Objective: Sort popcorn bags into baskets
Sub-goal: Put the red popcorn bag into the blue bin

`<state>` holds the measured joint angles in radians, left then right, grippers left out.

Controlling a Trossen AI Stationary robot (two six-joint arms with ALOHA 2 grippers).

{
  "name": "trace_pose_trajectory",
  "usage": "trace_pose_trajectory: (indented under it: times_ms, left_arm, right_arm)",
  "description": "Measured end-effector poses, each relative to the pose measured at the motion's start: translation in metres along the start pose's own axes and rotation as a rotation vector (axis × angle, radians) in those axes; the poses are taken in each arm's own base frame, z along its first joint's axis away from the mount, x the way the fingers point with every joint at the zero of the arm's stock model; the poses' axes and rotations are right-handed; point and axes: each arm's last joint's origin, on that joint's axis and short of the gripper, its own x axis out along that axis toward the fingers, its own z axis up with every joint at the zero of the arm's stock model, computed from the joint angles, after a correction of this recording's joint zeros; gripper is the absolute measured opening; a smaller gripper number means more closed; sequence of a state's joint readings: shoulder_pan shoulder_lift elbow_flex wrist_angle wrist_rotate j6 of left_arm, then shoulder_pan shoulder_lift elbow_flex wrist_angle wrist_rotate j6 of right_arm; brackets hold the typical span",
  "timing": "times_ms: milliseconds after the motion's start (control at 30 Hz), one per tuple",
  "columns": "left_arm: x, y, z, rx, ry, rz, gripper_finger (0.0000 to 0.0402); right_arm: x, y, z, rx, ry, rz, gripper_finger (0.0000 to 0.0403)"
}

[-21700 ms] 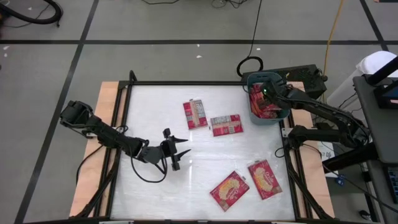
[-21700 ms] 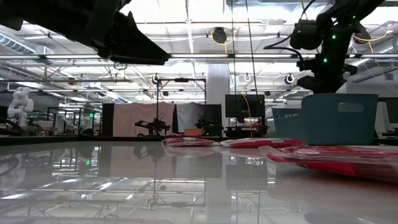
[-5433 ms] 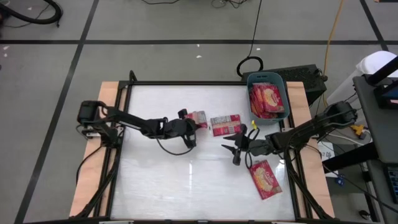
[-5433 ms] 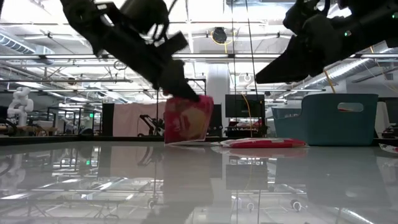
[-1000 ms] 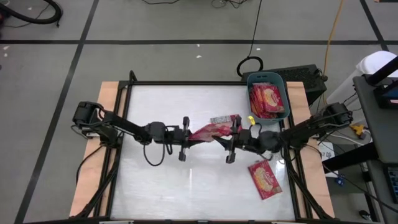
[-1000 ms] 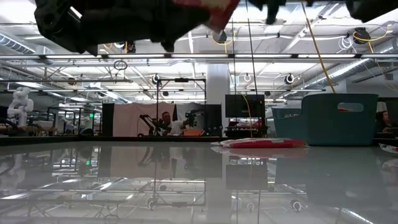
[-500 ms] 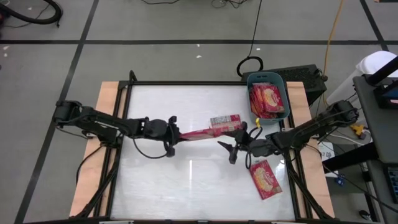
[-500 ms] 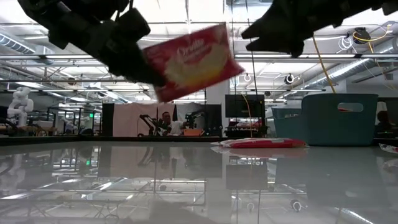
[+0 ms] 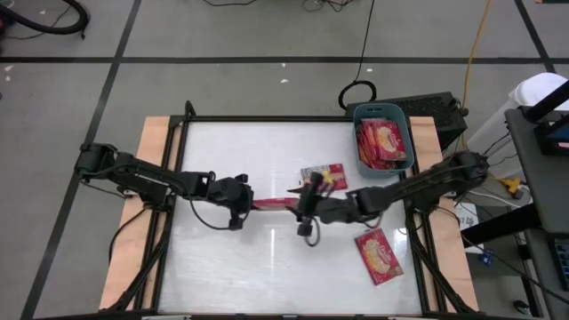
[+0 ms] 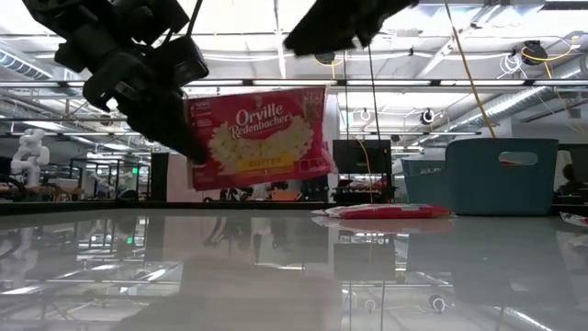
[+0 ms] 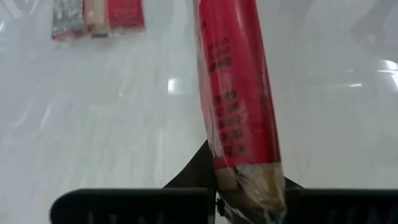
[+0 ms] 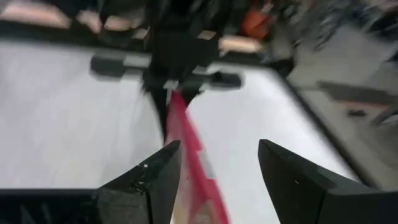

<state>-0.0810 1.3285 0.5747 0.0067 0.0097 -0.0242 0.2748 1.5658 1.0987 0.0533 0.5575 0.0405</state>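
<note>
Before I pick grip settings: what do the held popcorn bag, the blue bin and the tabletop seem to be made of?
Popcorn bag: likely paper in a clear glossy film wrap; crinkled shiny film shows at its pinched end in the left wrist view.
Blue bin: looks like matte moulded plastic, with rounded corners and a cut-out handle.
Tabletop: glossy white, hard-looking; it mirrors the ceiling lights. Exact material unclear.

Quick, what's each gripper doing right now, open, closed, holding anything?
Left gripper: shut on the popcorn bag, held up off the table.
Right gripper: open, fingers either side of the same bag's far end, not gripping it.
</note>
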Motion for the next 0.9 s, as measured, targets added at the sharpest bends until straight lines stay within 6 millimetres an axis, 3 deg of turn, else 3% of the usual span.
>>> trace_pose_trajectory:
  times_ms: [133, 267, 367, 633, 800, 900]
  left_arm:
    - [0.000, 0.000, -0.001, -0.012, 0.013, 0.001, 0.0016]
    - [0.000, 0.000, -0.003, -0.024, 0.029, 0.001, 0.0018]
    - [0.000, 0.000, -0.004, -0.030, 0.040, 0.002, 0.0014]
    - [0.000, 0.001, -0.003, -0.039, 0.035, 0.041, 0.0032]
    - [0.000, 0.004, 0.000, -0.127, -0.012, 0.145, 0.0054]
    - [-0.001, 0.005, 0.003, -0.157, -0.044, 0.165, 0.0089]
  right_arm:
    - [0.025, -0.003, -0.012, -0.023, 0.143, 0.065, 0.0208]
    - [0.037, -0.006, -0.022, -0.031, 0.211, 0.093, 0.0197]
    - [0.038, -0.006, -0.027, -0.047, 0.243, 0.091, 0.0164]
    - [0.038, -0.009, -0.025, -0.079, 0.241, 0.149, 0.0018]
    - [0.036, -0.009, -0.031, -0.039, 0.266, 0.150, 0.0017]
    - [0.027, -0.009, -0.036, -0.005, 0.305, 0.150, 0.0014]
